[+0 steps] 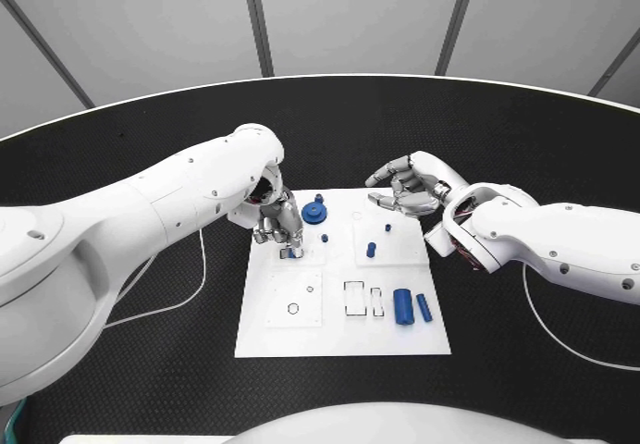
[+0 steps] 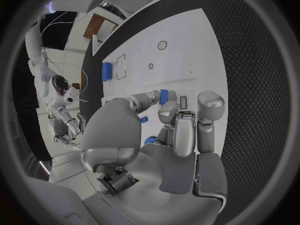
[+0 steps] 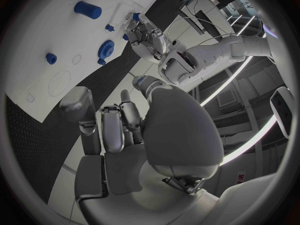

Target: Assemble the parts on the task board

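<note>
1. Your task board (image 1: pixel 344 338) lies mid-table, with two blue cylinders (image 1: pixel 411 306) lying near its right edge.
2. A blue round part (image 1: pixel 314 213) stands at the far end.
3. Your left hand (image 1: pixel 277 225) pinches a small blue part (image 2: pixel 164 96), mostly hidden by its fingers.
4. Your right hand (image 1: pixel 411 184) hovers over the far right corner, fingers curled, holding nothing.

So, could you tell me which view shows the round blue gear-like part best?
The head view: the gear-like part stands unobstructed on the task board beside the left hand. The right wrist view shows it larger but distorted; in the left wrist view I cannot identify it.
</note>
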`<state>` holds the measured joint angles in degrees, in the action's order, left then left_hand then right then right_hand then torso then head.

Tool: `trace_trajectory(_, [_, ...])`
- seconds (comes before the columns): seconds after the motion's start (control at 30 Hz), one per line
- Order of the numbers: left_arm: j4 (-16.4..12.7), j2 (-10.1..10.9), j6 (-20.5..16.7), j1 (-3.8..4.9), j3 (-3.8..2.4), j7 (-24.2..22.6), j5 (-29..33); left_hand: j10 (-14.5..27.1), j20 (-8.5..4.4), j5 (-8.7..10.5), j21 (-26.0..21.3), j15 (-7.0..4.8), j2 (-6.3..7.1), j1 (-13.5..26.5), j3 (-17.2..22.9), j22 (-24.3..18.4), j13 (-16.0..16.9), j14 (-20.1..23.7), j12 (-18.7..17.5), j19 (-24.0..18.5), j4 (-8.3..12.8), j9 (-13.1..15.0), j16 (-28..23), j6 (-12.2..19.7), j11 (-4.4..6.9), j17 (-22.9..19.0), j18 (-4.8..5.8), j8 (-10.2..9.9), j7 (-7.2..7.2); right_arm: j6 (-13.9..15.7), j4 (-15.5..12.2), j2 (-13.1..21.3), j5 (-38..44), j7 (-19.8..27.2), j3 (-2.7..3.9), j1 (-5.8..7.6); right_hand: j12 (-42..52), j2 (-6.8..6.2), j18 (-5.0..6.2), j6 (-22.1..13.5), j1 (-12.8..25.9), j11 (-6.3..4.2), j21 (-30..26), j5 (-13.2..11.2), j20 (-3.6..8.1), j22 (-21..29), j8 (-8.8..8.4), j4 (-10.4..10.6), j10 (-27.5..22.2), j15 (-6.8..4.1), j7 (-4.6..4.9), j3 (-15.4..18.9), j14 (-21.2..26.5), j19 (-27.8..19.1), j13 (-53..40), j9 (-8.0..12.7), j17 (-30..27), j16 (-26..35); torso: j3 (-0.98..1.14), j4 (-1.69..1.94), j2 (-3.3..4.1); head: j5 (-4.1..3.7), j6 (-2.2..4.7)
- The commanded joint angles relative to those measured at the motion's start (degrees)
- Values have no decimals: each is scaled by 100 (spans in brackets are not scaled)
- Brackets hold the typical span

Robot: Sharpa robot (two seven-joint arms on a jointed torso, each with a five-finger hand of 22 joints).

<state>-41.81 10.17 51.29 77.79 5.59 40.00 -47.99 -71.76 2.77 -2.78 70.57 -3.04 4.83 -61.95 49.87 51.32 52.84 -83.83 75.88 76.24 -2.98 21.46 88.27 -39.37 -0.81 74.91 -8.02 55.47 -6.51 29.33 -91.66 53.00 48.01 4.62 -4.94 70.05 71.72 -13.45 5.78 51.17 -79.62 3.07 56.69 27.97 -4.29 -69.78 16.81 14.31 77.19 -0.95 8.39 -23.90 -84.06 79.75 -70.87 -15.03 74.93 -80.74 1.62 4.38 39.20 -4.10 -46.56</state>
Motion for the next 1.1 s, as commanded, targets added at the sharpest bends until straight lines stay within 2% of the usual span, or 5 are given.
trace_trajectory(0.03, [-12, 3, -26, -1, 1, 401, -3, -35, 2, -14, 28, -2, -27, -9, 614, 2, 6, -479, 29, 37, 647, 7, 16, -130, 8, 950, 85, -9, 112, 0, 1, -1, 0, 0, 0, 0, 27, -24, 59, 22, 3, 1, 18, 20, -6, -6, 19, -16, 30, -42, -4, -30, -258, 32, -5, 6, 3, -10, 0, -2, 1, 2, -5])
trace_trajectory(0.27, [-56, 7, -165, -12, 2, 383, -4, -38, 3, -13, 33, -3, -29, 6, 561, 11, 10, -479, 31, 40, 655, 13, 16, -162, 10, 951, 87, -25, 116, -1, 2, -8, 0, 1, 0, 0, 26, -30, 60, 25, 9, 1, 14, 32, -6, -7, 19, -24, 29, -42, -4, -49, -259, 31, -3, 8, 8, -12, 1, 1, 6, -7, -7])
trace_trajectory(0.73, [-77, -14, -65, -37, 7, 395, -3, -39, 3, -14, 36, -3, -35, 13, 541, 17, 10, -480, 32, 42, 652, 17, 18, -172, 11, 955, 88, -31, 118, -4, 5, -13, 0, -1, 0, 0, 26, -30, 60, 25, 9, 1, 14, 32, -6, -7, 19, -24, 29, -42, -4, -49, -259, 31, -3, 8, 8, -12, 1, 6, 4, -20, -39])
trace_trajectory(1.1, [-17, -34, -133, -39, 12, 394, -7, -44, 3, -14, 36, -4, -38, 15, 530, 18, 18, -482, 35, 43, 654, 18, 21, -177, 12, 967, 88, -35, 120, 2, 7, -16, 0, 0, 0, 0, 26, -30, 60, 25, 9, 1, 14, 32, -6, -7, 19, -24, 29, -42, -4, -49, -259, 31, -3, 8, 8, -12, 0, 6, 3, -21, -55])
